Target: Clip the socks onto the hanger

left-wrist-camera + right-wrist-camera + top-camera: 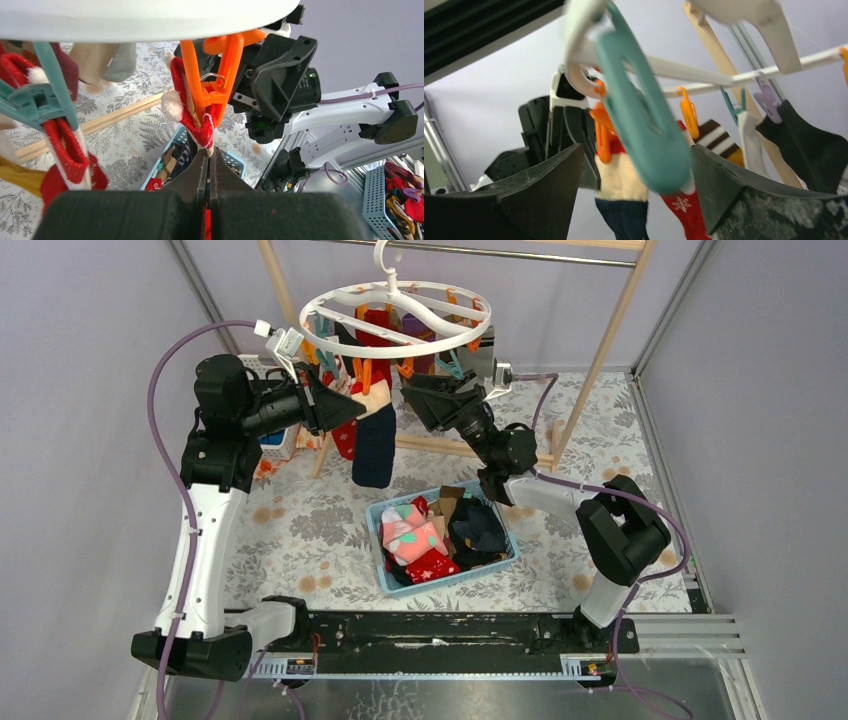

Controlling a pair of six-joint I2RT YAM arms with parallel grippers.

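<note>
Now my left gripper (208, 155) pinches the red sock (182, 100) tight at the orange clip (220, 92) under the hanger (150, 17), while my right gripper (636, 150) gapes wide around a teal clip (639, 115), so a bump could swing it and pull the sock loose.

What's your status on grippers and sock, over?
Left gripper shut on red-cuffed sock at orange clip. Right gripper open at teal clip. No obstruction seen.
</note>
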